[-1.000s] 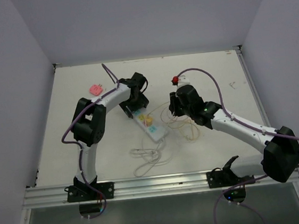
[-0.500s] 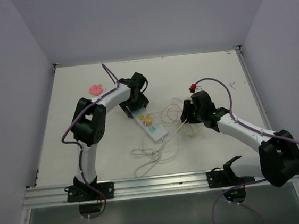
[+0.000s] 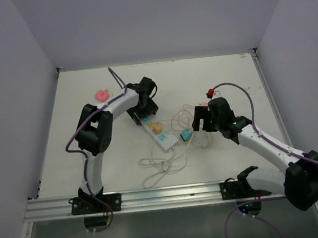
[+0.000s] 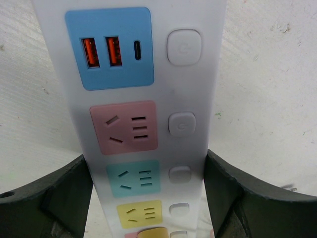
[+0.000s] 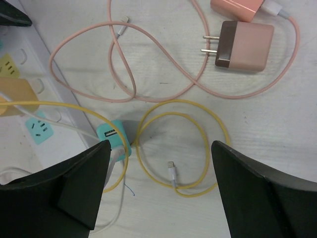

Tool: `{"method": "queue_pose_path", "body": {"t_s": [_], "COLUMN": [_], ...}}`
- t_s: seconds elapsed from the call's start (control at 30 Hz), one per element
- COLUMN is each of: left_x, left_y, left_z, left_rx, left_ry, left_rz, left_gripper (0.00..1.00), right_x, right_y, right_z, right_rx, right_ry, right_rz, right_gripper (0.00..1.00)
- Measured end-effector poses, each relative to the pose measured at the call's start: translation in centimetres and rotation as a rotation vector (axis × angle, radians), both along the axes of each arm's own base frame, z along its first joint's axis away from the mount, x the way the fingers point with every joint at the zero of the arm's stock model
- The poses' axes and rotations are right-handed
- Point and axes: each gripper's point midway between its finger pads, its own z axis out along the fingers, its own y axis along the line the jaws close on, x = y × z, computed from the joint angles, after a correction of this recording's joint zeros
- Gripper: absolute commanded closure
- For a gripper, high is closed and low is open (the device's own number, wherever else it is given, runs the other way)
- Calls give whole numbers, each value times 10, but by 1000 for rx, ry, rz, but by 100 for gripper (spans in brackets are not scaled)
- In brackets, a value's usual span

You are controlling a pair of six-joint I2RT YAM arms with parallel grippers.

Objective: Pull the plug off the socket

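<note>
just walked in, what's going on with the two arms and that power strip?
The left fingers clamp the socket by its long sides. The right fingers hang open above a teal plug that lies loose on the table beside the socket, among a yellow cable and a pink cable. A yellowish plug is still seated in the socket, so there is probably more pulling to do.

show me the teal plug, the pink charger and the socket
teal plug (image 5: 117,136), right wrist view, its top face
pink charger (image 5: 250,45), right wrist view, its body
socket (image 4: 148,96), left wrist view, white body between blue and pink faces
</note>
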Motion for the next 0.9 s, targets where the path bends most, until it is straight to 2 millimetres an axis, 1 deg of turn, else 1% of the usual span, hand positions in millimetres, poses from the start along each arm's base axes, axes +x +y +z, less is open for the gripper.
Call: {"method": "queue_pose_path", "body": {"t_s": [0.07,0.2,0.3,0.37,0.5,0.53,0.63,0.67,0.83,0.9], "left_x": [0,0,0,0,0,0,0,0,0,0], "left_y": [0,0,0,0,0,0,0,0,0,0], "left_z": [0,0,0,0,0,0,0,0,0,0], "left_rx": [0,0,0,0,0,0,-1,-1,-1,-2], "left_ry": [0,0,0,0,0,0,0,0,1,0], "left_rz": [0,0,-1,-1,-1,-1,-1,-1,-1,-1], "left_gripper": [100,100,100,100,100,100,100,100,100,100], "right_x": [-3,-3,4,7,4,2,-2,-4,-2,-1], "right_y": [-4,-2,7,17,51,65,95,104,136,147], "right_z": [13,39,59,67,76,79,82,82,75,72], "right_rx": [-5,7,17,11,-7,-10,-10,-11,-38,-51], "right_ry": [-36,-112,-155,-174,-193,-198,-210,-213,-215,-209], "right_rz": [12,58,103,140,260,302,388,413,487,511], "right_gripper": [11,11,11,12,15,16,24,30,42,44]}}
